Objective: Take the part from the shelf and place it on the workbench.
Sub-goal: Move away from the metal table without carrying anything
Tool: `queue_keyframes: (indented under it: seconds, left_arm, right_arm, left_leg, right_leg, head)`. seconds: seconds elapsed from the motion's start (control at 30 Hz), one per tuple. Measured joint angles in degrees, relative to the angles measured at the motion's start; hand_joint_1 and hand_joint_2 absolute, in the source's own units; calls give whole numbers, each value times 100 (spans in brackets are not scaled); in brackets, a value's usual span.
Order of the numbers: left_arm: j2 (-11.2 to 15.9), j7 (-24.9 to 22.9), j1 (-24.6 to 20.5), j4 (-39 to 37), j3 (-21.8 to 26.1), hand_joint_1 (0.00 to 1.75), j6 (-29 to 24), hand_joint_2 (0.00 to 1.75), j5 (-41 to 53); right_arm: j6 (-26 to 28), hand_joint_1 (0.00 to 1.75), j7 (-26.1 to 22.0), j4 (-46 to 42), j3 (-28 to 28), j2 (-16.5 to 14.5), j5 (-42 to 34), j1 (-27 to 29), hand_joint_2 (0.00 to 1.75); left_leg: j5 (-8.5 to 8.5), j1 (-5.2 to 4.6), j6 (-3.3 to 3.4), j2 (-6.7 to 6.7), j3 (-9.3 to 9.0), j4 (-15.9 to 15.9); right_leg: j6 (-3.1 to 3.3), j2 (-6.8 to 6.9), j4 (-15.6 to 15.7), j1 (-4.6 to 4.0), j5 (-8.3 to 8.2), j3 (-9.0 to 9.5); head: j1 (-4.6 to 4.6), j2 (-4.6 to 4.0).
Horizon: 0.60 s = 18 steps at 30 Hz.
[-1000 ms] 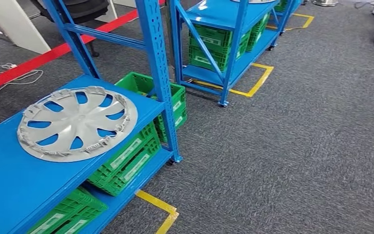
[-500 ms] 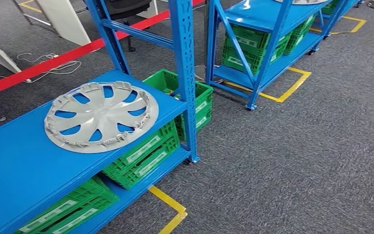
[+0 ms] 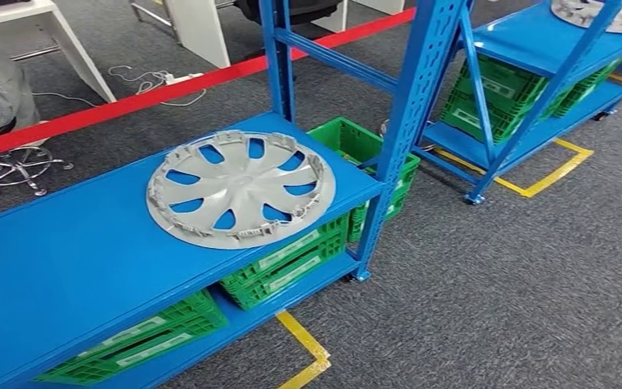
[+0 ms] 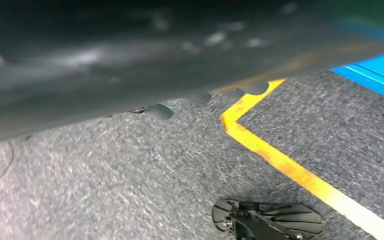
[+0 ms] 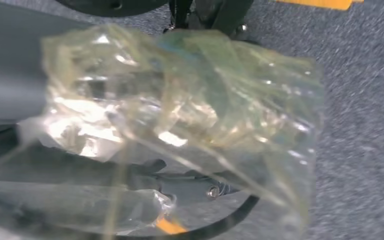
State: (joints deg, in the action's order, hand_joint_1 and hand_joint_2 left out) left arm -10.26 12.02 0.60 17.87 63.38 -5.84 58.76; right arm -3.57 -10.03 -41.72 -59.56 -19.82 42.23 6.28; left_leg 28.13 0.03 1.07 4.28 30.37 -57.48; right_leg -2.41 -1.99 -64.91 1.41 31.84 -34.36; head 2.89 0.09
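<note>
Matt silver plastic wheel cover [image 3: 240,189] on smooth painted-metal shelf [image 3: 65,267], ribbed green plastic crates [image 3: 287,263], rough grey carpet [image 3: 518,275], possibly felt

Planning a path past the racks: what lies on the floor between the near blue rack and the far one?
In the head view, green crates on grey carpet separate the near rack from the far rack, with yellow tape at the far rack's foot.

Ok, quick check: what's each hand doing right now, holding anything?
Left hand: cannot be told; the left wrist view is dark blur over carpet.
Right hand: cannot be told; crumpled clear plastic film hides its fingers.
</note>
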Motion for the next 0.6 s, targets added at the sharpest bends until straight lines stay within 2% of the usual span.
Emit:
queue_keyframes:
  seconds: [0.03, 0.07, 0.1, 0.17, 0.2, 0.23, 0.3, 0.33, 0.37, 0.4, 0.43, 0.47, 0.5, 0.53, 0.6]
  left_arm:
    - [-1, -2, -7, -1, 4, 0, 1, 0, 1]
    - [0, -2, -11, -2, 8, 0, 1, 0, 1]
    - [1, -2, -12, -3, 13, 0, 1, 0, 1]
    - [6, -3, 1, -3, 23, 0, 1, 0, 3]
    - [8, -4, 4, -3, 32, 0, 1, 0, 5]
    - [9, -6, 0, -4, 40, 0, 1, 0, 7]
    - [7, -9, -20, -5, 53, 0, 1, 0, 17]
    - [4, -10, -27, -5, 55, 0, 2, 0, 22]
    - [2, -11, -25, -5, 57, 0, 2, 0, 26]
    - [-1, -11, -15, -5, 59, 0, 3, 0, 30]
    - [-2, -11, -4, -5, 62, 0, 3, 0, 34]
    - [-2, -11, 5, -5, 65, 0, 3, 0, 40]
    - [1, -11, 8, -5, 69, 0, 3, 0, 50]
    - [4, -11, 0, -5, 77, 0, 3, 0, 61]
    - [10, -11, -25, -5, 95, 0, 7, 0, 81]
  right_arm:
    - [-9, 0, -8, 4, -13, 0, 18, -3, 0]
    - [-19, 0, -13, 10, -27, 0, 36, -6, 0]
    - [-29, 0, -18, 16, -40, 0, 53, -11, 0]
    - [-48, 0, -33, 23, -52, -5, 88, -23, 0]
    - [-56, 0, -45, 25, -56, -9, 112, -28, 0]
    - [-64, 0, -58, 27, -63, -13, 142, -29, 0]
    - [-75, 0, -82, 34, -82, -15, 203, -25, 0]
    - [-79, 0, -92, 38, -93, -15, 225, -23, 0]
    - [-79, 0, -99, 43, -102, -15, 240, -25, 0]
    - [-78, 0, -105, 45, -111, -15, 249, -29, 0]
    - [-77, 0, -111, 45, -120, -15, 257, -35, 0]
    - [-76, 0, -118, 46, -127, -16, 269, -40, 0]
    - [-76, 0, -126, 48, -133, -16, 284, -46, 0]
    - [-74, 0, -136, 54, -139, -16, 306, -52, 0]
    - [-70, 0, -153, 71, -155, -16, 349, -68, 0]
  left_leg:
    - [23, -2, -33, 72, -2, -21]
    - [36, 0, -68, 136, 13, -36]
    - [38, 5, -104, 199, 35, -46]
    - [36, 29, -161, 281, 62, -51]
    - [75, 29, -189, 209, 85, -105]
    - [174, 25, -215, 74, 156, -259]
    - [507, 23, -263, -252, 473, -902]
    - [664, 31, -279, -330, 673, -1287]
    - [739, 37, -288, -363, 824, -1568]
    - [702, 41, -288, -379, 883, -1664]
    - [555, 40, -278, -395, 833, -1540]
    - [337, 34, -255, -438, 687, -1234]
    - [133, 14, -219, -568, 499, -843]
    - [8, -24, -177, -723, 327, -485]
    - [-38, -87, -106, -935, 171, -127]
  right_leg:
    - [3, -132, 311, 20, -133, 136]
    - [17, -235, 499, 30, -189, 222]
    - [41, -287, 561, 29, -184, 258]
    - [113, -160, 584, 20, -194, 286]
    - [151, -92, 597, 23, -198, 300]
    - [185, -11, 612, 28, -197, 316]
    - [239, 167, 624, 16, -174, 338]
    - [253, 259, 624, 6, -160, 343]
    - [261, 346, 624, -2, -145, 351]
    - [264, 424, 624, -8, -130, 364]
    - [261, 495, 624, -12, -113, 385]
    - [254, 562, 624, -16, -94, 414]
    - [242, 623, 626, -20, -73, 433]
    - [216, 682, 624, -34, -45, 455]
    - [158, 805, 633, -60, 0, 476]
  head:
    - [-3, 1]
    - [-10, 1]
    - [-13, 1]
    - [-14, 0]
    - [5, 0]
    - [26, 0]
    - [70, 0]
    - [73, 0]
    - [73, 0]
    - [73, 0]
    - [74, 0]
    - [74, 0]
    - [74, 0]
    - [77, 0]
    - [77, 1]
